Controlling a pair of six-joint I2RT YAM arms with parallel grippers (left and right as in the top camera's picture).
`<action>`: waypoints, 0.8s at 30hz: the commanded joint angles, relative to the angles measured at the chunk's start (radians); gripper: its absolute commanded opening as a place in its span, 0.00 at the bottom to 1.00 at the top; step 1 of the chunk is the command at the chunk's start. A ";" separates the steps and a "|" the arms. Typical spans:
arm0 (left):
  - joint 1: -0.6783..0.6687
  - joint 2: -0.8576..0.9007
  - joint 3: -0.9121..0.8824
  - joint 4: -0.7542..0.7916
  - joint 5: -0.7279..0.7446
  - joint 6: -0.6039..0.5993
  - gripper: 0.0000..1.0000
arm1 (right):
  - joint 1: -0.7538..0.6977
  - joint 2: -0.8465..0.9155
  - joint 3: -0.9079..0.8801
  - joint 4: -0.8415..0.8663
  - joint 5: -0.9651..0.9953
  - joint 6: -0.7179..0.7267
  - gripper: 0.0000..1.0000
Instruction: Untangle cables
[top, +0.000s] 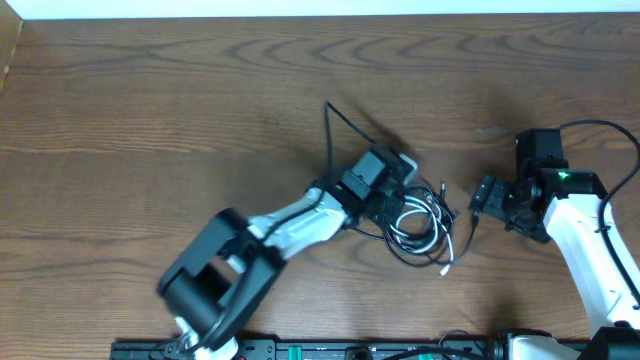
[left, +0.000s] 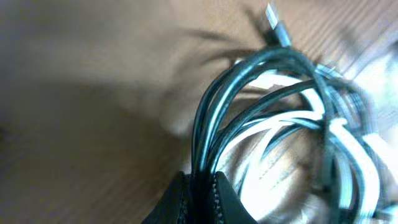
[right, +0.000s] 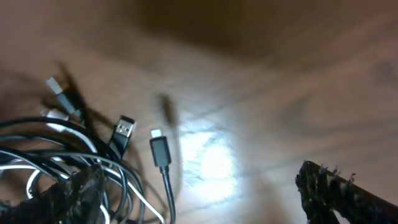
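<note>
The cables (top: 425, 228) lie in a tangled bundle of black and white cords at the table's middle. One black cord (top: 340, 120) trails away to the right. My left gripper (top: 393, 207) sits on the bundle's left side. In the left wrist view it (left: 202, 190) is shut on a few black strands, and looped cables (left: 267, 106) rise from its jaws over a white cord (left: 348, 149). My right gripper (top: 476, 203) stands open just right of the bundle. In the right wrist view it (right: 205, 193) holds nothing, with a black plug (right: 160, 149) and a USB plug (right: 125, 129) ahead.
Brown wooden table (top: 150, 120) with a pale wall edge along the back. A thicker black wire (top: 600, 125) arcs from the right arm. The arms' base rail (top: 300, 350) runs along the front edge.
</note>
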 joint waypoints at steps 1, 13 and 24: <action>0.063 -0.187 0.002 0.008 0.002 -0.076 0.07 | -0.002 -0.008 0.009 0.047 -0.205 -0.160 0.98; 0.158 -0.486 0.002 -0.025 0.114 -0.124 0.08 | -0.002 -0.008 0.009 0.218 -0.619 -0.316 0.99; 0.169 -0.526 0.002 0.083 0.189 -0.235 0.08 | 0.008 -0.008 0.009 0.269 -0.861 -0.318 0.99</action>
